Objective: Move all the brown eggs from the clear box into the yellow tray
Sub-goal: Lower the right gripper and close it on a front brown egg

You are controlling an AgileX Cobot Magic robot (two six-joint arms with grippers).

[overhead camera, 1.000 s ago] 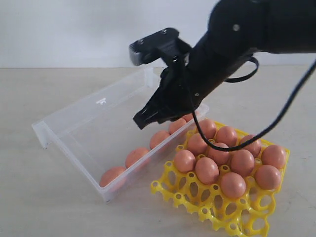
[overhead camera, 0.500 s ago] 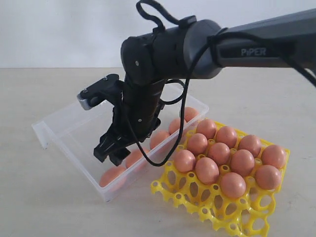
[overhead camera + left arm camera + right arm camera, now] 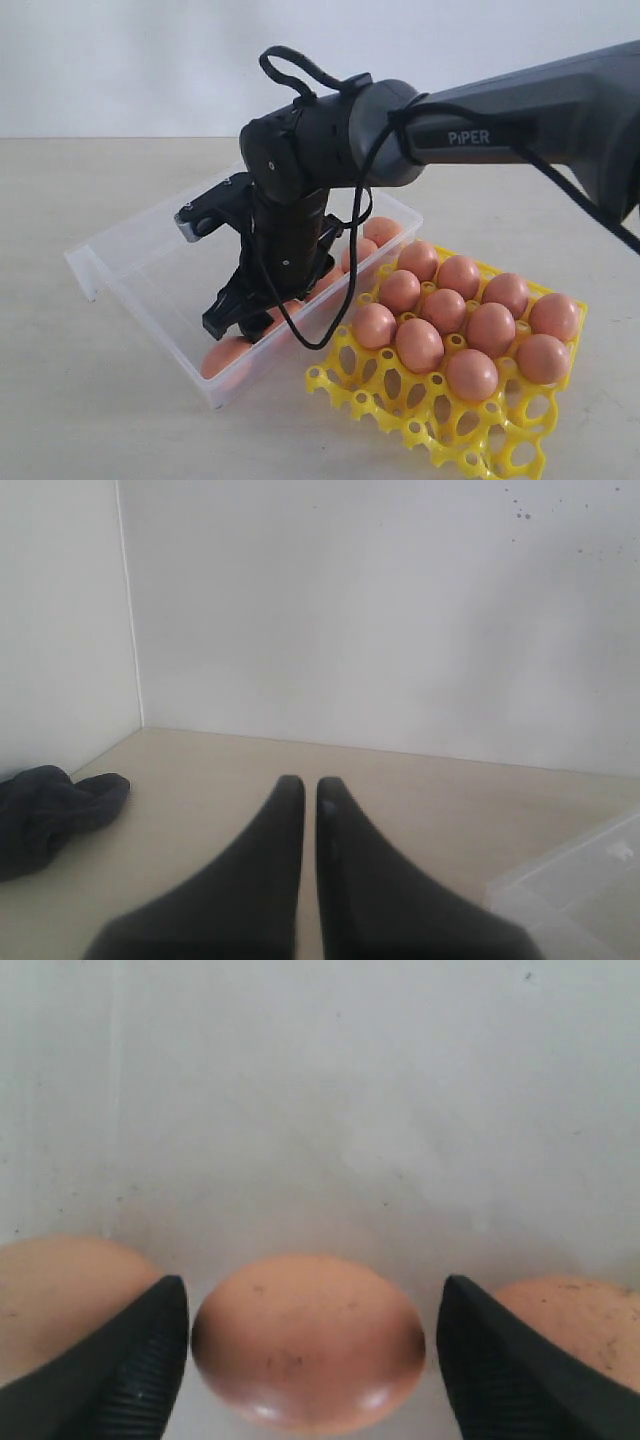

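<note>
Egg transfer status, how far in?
Done: eleven brown eggs sit in the yellow tray; its front cups are empty. In hand: nothing gripped yet; the right gripper is open, straddling one egg in the clear box. Left: that egg plus roughly four more along the box's near wall, partly hidden by the arm. The left gripper is shut and empty.

White word "PiPER" on dark casing of right arm (image 3: 500, 122), near bulky joint; readable in exterior view.
</note>
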